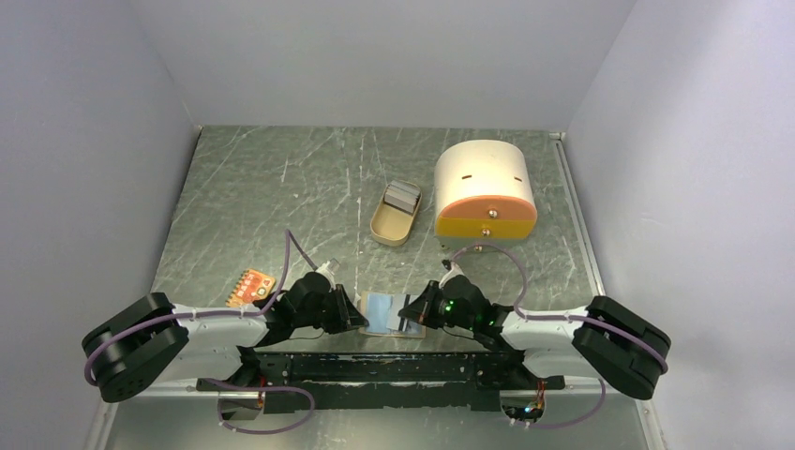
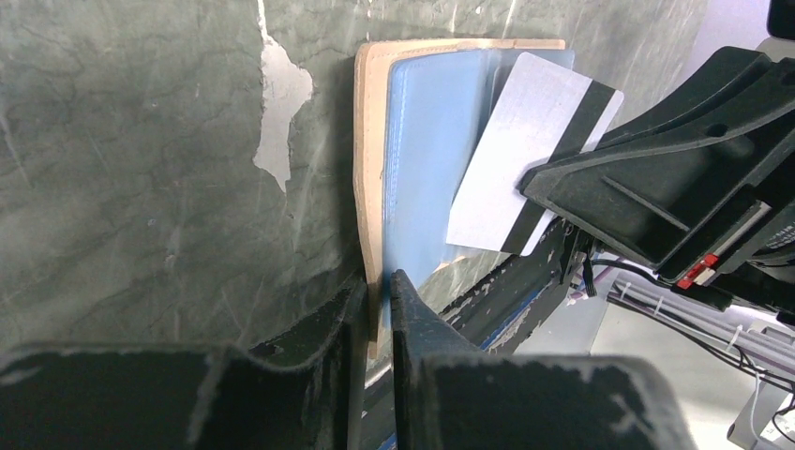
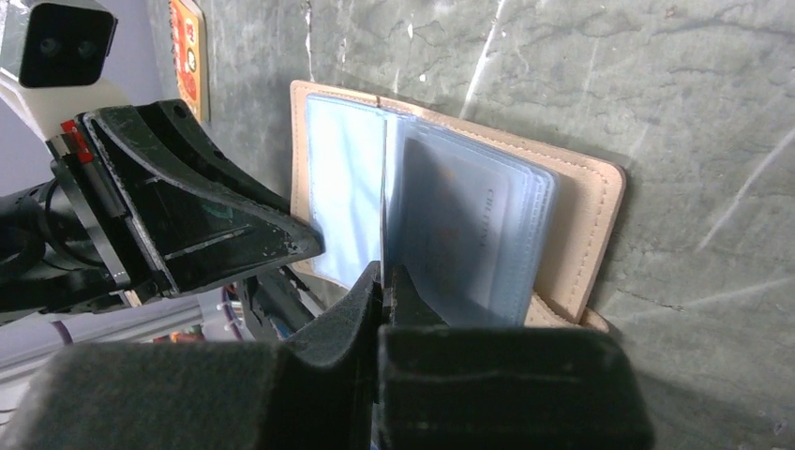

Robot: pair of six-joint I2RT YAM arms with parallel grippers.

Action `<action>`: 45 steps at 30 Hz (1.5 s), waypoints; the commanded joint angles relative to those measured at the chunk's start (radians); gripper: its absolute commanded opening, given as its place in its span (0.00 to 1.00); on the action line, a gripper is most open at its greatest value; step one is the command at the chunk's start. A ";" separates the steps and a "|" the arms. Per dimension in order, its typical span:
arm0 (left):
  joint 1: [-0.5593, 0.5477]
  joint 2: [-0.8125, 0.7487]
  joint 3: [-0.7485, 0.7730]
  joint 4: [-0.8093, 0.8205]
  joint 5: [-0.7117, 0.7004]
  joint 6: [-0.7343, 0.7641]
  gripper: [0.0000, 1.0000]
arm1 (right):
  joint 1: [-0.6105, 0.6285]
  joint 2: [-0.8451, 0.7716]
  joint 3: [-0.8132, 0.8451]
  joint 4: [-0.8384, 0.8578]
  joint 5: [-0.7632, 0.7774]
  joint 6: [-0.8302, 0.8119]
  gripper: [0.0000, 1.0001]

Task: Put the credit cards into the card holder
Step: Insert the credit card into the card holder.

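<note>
Marbled tabletop [image 2: 141,187], left fingers [image 2: 399,298] pinching card holder [image 2: 370,141], right fingers [image 3: 401,292] clamping card [image 2: 525,141]

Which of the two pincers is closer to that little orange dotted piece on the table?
Left. The left pincer is just right of the orange piece, pinching the wallet; the right pincer is farther right, beyond the wallet, holding a striped card.

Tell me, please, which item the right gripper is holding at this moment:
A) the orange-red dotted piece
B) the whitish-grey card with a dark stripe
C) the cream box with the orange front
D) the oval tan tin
B: in the left wrist view the right gripper is clamped on the whitish-grey card with a dark stripe, holding it over the open card holder.
</note>
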 commanded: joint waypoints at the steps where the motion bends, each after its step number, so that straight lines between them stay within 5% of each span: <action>1: 0.001 0.004 0.005 0.026 0.023 0.011 0.18 | -0.002 0.027 -0.035 0.078 -0.005 0.030 0.00; 32: 0.002 0.001 0.009 0.010 0.015 0.013 0.18 | -0.001 0.141 -0.057 0.208 -0.093 0.128 0.00; 40: 0.002 -0.005 0.004 0.013 0.015 0.009 0.18 | -0.012 0.159 0.000 0.104 -0.118 0.043 0.09; 45: 0.002 -0.011 0.011 -0.005 0.012 0.015 0.18 | -0.020 0.127 0.048 -0.069 -0.082 -0.009 0.27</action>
